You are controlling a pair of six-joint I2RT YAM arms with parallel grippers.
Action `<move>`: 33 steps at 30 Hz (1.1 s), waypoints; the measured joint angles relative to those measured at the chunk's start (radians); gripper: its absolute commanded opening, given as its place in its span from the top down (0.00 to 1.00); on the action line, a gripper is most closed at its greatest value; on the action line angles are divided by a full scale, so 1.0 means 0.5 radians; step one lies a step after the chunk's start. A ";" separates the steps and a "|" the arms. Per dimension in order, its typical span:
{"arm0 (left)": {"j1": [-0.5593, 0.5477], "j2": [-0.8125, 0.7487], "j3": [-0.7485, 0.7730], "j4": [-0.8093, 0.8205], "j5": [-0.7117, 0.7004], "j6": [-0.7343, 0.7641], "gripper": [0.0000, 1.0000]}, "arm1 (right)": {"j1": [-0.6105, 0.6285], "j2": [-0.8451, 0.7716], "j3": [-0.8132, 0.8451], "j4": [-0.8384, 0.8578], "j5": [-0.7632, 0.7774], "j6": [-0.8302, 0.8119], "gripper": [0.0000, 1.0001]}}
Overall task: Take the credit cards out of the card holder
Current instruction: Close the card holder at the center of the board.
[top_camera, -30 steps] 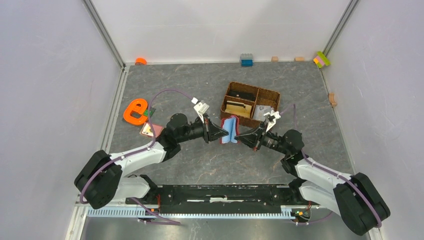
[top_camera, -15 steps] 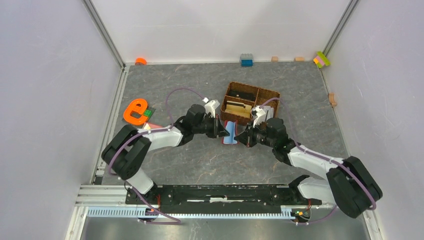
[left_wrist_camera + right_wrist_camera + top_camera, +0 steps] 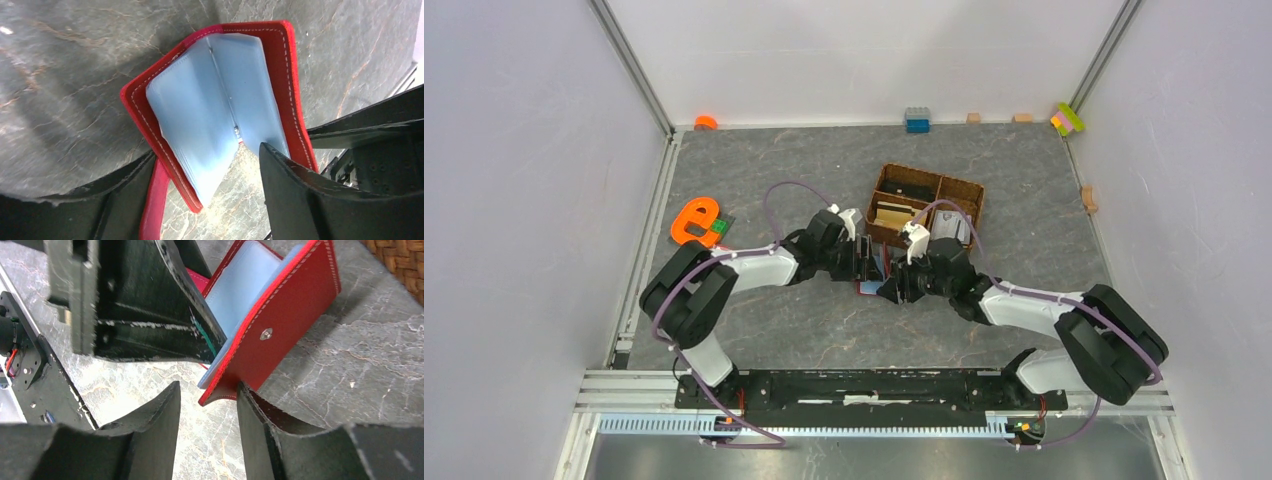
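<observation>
- The card holder (image 3: 292,85) is lying open on the table (image 3: 814,160), just near and left of the wicker basket (image 3: 972,190), with both arms meeting over it.
- Its red covers are standing in a V. Light-blue leaves are showing inside, which I take to be the credit cards (image 3: 200,115) or their sleeves. None is lying out on the table.
- You are working the opening step: the holder is being spread and steadied, and no card is being drawn yet.
- The left gripper (image 3: 207,162) is coming in from the left with its 2 fingers spread wide, straddling the holder's open end and clamping nothing. The right wrist view is showing 1 of those fingers reaching into the blue interior.
- The right gripper (image 3: 207,392) is reaching in low from the right. Its jaws are parted, with the cover's lower corner sitting between them, against 1 finger but not pinched.
- Next, I judge you are needing 1 gripper to pin a red cover while the other nips the free edge of 1 blue leaf and slides it out along its pocket.
- Both forearms are lying low over the table, wrists pointing inward at each other.
</observation>
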State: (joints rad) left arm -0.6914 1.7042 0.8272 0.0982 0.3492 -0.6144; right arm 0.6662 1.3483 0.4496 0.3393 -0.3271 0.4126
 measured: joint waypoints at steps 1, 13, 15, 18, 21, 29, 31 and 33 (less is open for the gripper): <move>0.002 -0.027 -0.002 -0.024 -0.034 -0.001 0.23 | 0.024 0.008 0.001 0.002 0.008 -0.015 0.47; 0.298 -0.678 -0.375 0.066 -0.277 -0.086 0.28 | 0.166 0.115 0.057 0.225 -0.011 -0.112 0.43; 0.291 -0.691 -0.399 0.133 -0.253 -0.089 0.40 | 0.172 0.195 0.100 0.231 -0.012 -0.118 0.44; 0.283 -0.625 -0.400 0.240 -0.149 -0.095 0.63 | 0.173 0.315 0.150 0.231 -0.014 -0.118 0.46; 0.272 -0.517 -0.390 0.300 -0.047 -0.102 0.78 | 0.173 0.369 0.155 0.227 -0.015 -0.116 0.51; 0.171 -0.218 -0.232 0.379 0.172 -0.087 0.90 | 0.173 0.379 0.156 0.225 -0.023 -0.101 0.84; 0.157 -0.105 -0.156 0.372 0.201 -0.087 0.89 | 0.173 0.367 0.155 0.218 -0.006 -0.104 0.88; 0.158 -0.007 -0.098 0.332 0.201 -0.088 0.89 | 0.173 0.324 0.153 0.210 0.043 -0.110 0.92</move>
State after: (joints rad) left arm -0.6125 1.7008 0.7780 0.2642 0.4500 -0.6582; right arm 0.7528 1.5105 0.5262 0.4442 -0.3054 0.3576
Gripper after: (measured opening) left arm 0.109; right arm 0.134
